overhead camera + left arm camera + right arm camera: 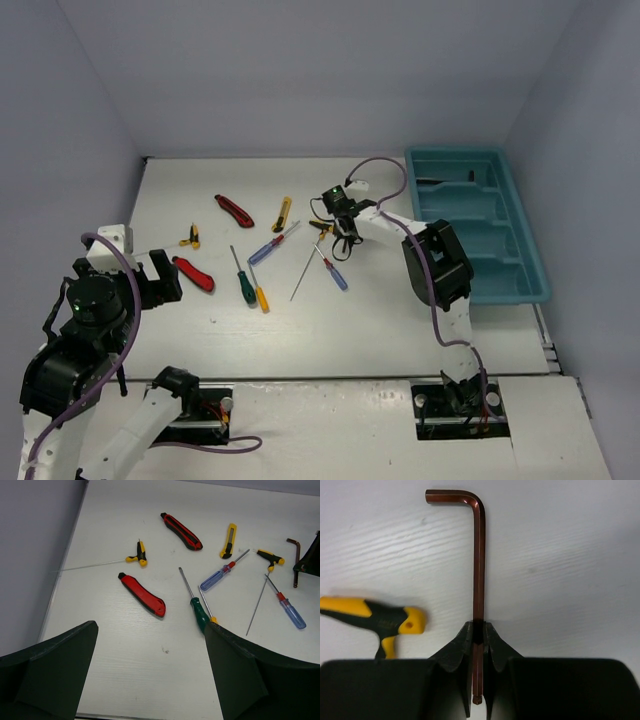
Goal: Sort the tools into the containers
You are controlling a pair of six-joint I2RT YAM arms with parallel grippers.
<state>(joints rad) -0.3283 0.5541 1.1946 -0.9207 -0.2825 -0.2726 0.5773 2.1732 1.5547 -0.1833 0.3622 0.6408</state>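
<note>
My right gripper [478, 630] is shut on the long shank of a dark L-shaped hex key [479, 555], low over the table at mid-back [336, 215]. A yellow-and-black T-handle key [380, 620] lies just left of it. The teal tray [530, 262] stands at the far right. My left gripper [150, 626] is open and empty above the table's left side [155, 278]. Beyond it lie a red utility knife [143, 594], a green screwdriver [197, 607], a blue screwdriver [220, 575], a yellow knife [228, 540] and a thin rod [257, 605].
A red-and-black knife [234, 210], a small T-handle key [190, 237], a yellow-handled screwdriver [258, 292] and a second blue screwdriver [333, 273] lie mid-table. The tray's far compartment holds dark tools [440, 181]. Walls close in the left, back and right.
</note>
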